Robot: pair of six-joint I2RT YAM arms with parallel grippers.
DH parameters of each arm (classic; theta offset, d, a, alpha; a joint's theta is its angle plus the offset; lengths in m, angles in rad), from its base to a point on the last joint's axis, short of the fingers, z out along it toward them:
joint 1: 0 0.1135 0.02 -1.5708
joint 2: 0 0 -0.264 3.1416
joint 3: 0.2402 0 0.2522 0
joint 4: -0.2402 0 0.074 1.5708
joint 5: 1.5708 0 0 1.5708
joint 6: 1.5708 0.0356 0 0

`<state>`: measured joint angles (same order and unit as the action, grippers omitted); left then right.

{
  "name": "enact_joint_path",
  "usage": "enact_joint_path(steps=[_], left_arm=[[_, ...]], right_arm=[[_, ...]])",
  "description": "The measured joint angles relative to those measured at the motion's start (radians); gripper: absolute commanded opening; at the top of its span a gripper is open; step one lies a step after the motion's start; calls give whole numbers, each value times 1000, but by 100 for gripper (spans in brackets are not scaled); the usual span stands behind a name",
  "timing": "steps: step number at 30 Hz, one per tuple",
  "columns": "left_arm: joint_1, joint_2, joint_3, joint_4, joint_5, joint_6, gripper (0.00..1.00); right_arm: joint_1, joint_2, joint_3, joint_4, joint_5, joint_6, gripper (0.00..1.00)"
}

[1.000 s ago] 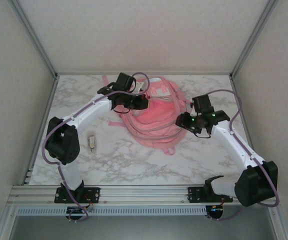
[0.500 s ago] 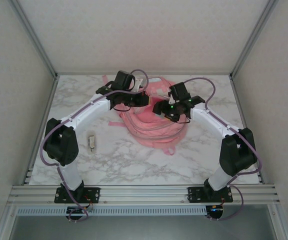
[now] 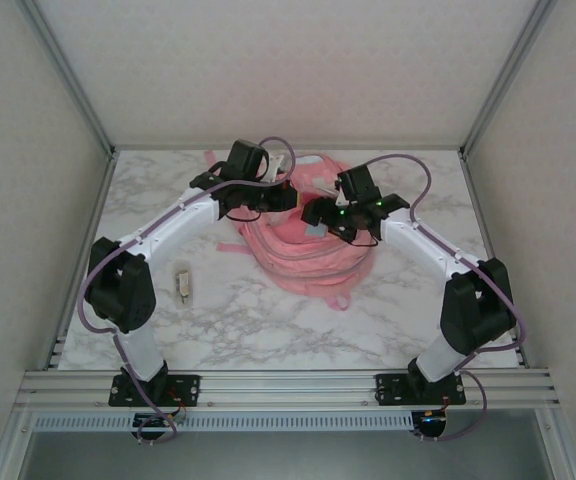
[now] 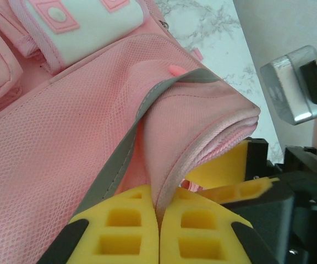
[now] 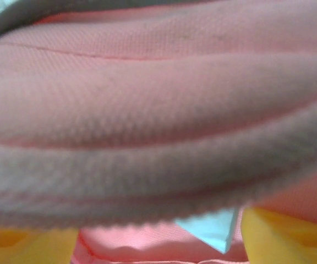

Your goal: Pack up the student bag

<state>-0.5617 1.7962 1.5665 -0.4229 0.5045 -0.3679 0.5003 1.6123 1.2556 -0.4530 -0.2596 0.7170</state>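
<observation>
Right claw [image 3: 315, 218] has swung in over the student bag [image 3: 303, 262].

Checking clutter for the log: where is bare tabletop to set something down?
Free: the near strip of table between the student bag and the arm bases, and the right edge beyond the right arm. Crowded: the bag's top, where both arms meet; a small object lies beside the left arm.
</observation>
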Motion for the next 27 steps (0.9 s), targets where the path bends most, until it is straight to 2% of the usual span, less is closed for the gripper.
enact_joint_path(steps=[5, 9, 11, 14, 15, 16, 17, 19, 21, 23, 24, 27], left_arm=[[0, -9, -11, 1, -4, 0, 0], [0, -10, -13, 2, -17, 0, 0], [0, -12, -17, 2, -23, 0, 0], [-2, -17, -26, 1, -40, 0, 1], [-4, -20, -30, 1, -48, 1, 4], [-5, -22, -34, 0, -55, 1, 8], [-6, -24, -39, 1, -63, 1, 13], [-7, -30, -51, 0, -81, 0, 31], [-7, -44, -68, -3, -106, 2, 65], [-6, -75, -95, -9, -135, 0, 95], [-6, -91, -109, -12, -152, -2, 100], [-1, -165, -168, -35, -215, -11, 100]], right_arm=[[6, 65, -11, 134, -34, 28, 56], [9, 78, -11, 173, -48, 30, 59], [11, 71, -11, 166, -40, 17, 67], [18, 12, -38, 132, 1, -20, 93], [18, -24, -59, 121, 7, -36, 98], [19, -59, -75, 112, 17, -53, 99], [23, -107, -89, 90, 30, -68, 99], [24, -185, -100, 48, 56, -95, 99], [24, -251, -100, 14, 90, -122, 99], [24, -288, -100, -6, 115, -145, 99], [24, -298, -102, -8, 124, -154, 99], [24, -325, -129, -4, 145, -180, 99]])
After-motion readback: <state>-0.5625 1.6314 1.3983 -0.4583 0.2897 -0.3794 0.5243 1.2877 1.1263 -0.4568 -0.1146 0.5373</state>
